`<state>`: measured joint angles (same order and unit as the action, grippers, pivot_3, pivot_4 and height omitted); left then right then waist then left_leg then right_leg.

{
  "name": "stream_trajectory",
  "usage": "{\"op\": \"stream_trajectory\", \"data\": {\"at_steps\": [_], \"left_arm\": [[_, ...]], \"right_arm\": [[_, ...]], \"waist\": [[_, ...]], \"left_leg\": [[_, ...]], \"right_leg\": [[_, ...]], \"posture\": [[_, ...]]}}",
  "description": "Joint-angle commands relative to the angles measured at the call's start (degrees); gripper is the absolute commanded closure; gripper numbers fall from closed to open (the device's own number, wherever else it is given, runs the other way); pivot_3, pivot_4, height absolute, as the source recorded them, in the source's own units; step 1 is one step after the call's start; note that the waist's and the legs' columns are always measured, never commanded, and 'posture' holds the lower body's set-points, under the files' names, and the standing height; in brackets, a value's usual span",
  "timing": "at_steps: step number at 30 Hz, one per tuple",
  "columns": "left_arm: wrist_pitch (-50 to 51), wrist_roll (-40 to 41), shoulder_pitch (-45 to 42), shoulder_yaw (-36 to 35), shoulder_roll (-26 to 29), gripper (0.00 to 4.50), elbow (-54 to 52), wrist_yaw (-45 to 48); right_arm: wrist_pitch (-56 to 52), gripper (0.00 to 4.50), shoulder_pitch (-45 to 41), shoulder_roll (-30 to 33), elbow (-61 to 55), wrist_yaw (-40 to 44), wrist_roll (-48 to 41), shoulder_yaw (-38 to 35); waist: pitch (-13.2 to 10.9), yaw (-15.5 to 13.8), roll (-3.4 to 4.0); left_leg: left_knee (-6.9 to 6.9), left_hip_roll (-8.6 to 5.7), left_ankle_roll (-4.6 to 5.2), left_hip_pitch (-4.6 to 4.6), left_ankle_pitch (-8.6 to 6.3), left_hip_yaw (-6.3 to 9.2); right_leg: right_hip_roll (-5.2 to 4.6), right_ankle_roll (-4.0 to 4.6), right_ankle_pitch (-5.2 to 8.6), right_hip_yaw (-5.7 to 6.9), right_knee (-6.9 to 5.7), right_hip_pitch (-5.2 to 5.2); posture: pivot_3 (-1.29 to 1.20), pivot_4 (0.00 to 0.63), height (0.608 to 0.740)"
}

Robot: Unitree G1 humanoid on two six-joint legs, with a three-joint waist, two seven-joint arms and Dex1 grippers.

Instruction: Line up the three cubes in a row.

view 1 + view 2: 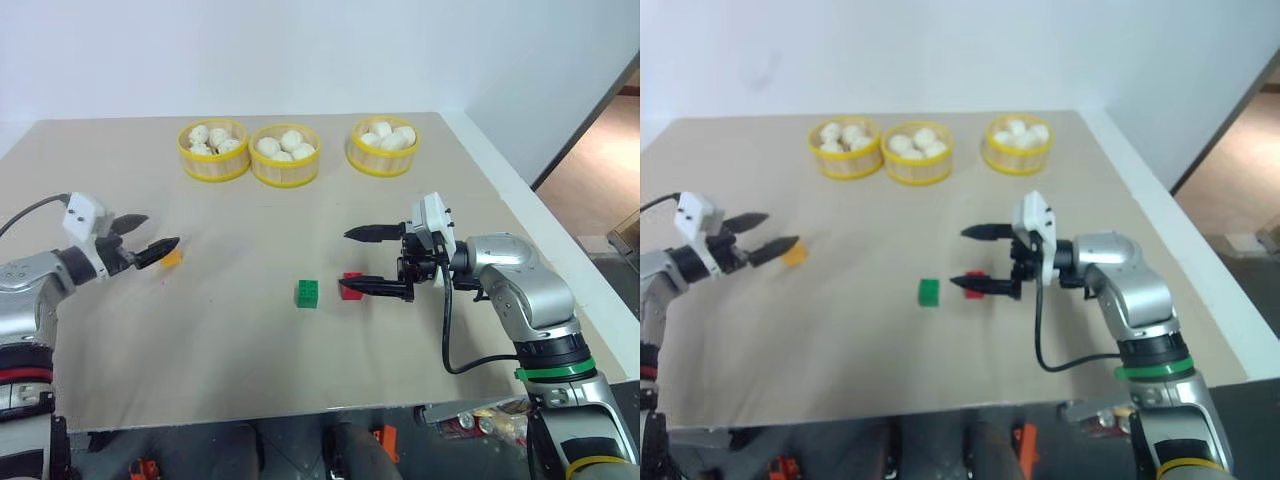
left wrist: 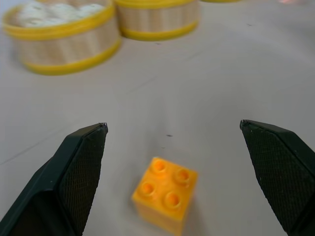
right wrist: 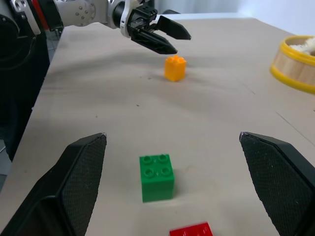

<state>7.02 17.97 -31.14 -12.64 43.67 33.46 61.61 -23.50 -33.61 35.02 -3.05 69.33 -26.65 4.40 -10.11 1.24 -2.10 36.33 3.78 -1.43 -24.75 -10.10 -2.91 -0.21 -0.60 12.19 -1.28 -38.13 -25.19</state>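
You are looking down on a beige table (image 1: 250,370) with the three cubes lying on its middle band, not yet in an even row. The green cube (image 1: 307,293) is sitting upright, studs up, near the table's centre, somewhat closer to the near edge than to the far one. The red cube (image 1: 351,283) is resting just beside it toward the right edge, apart from it by a small gap and partly hidden behind a black finger. The orange-yellow cube (image 1: 172,257) is lying well apart from those two, toward the left edge and slightly farther from the near edge than they are. Your right gripper (image 1: 372,262) is hanging with its jaws spread wide and gripping nothing; its nearer finger is crossing in front of the red cube, and whether it is touching the cube cannot be told, while the farther finger is pointing toward the left edge over bare table. Your left gripper (image 1: 152,237) is also standing wide open and empty, its tips pointing at the orange-yellow cube; in the left wrist view that cube is sitting between and just ahead of the two fingers (image 2: 74,172), touching neither. Along the far edge three round yellow-rimmed baskets of white buns are standing: the left basket (image 1: 213,165) and the middle basket (image 1: 285,170) are nearly touching, and the right basket (image 1: 381,160) is sitting a little apart.
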Motion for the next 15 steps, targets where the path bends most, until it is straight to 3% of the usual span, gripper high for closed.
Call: {"op": "stream_trajectory", "data": {"at_steps": [1, 15], "left_arm": [[-3.5, -2.1, -2.4, 1.7, 1.2, 0.02, 4.3, 2.8], [-13.9, -10.4, -10.5, 7.3, 0.5, 0.02, 24.2, 5.6]], "right_arm": [[-0.4, 0.00, 0.0, 1.1, -2.9, -0.6, -1.0, -1.8], [-6.3, 0.00, -1.2, -0.5, -6.5, -0.7, -11.8, -5.7]], "waist": [[0.0, 0.1, 0.00], [0.0, 0.0, -0.01]], "left_leg": [[-0.03, 0.01, 0.00, 0.00, 0.00, 0.00], [-0.02, 0.05, 0.00, -0.05, 0.00, 0.03]], "right_leg": [[0.03, 0.01, 0.01, 0.00, -0.01, -0.03], [0.08, 0.04, 0.00, 0.01, -0.06, -0.06]], "posture": [[0.00, 0.150, 0.740], [0.00, 0.150, 0.740]]}}
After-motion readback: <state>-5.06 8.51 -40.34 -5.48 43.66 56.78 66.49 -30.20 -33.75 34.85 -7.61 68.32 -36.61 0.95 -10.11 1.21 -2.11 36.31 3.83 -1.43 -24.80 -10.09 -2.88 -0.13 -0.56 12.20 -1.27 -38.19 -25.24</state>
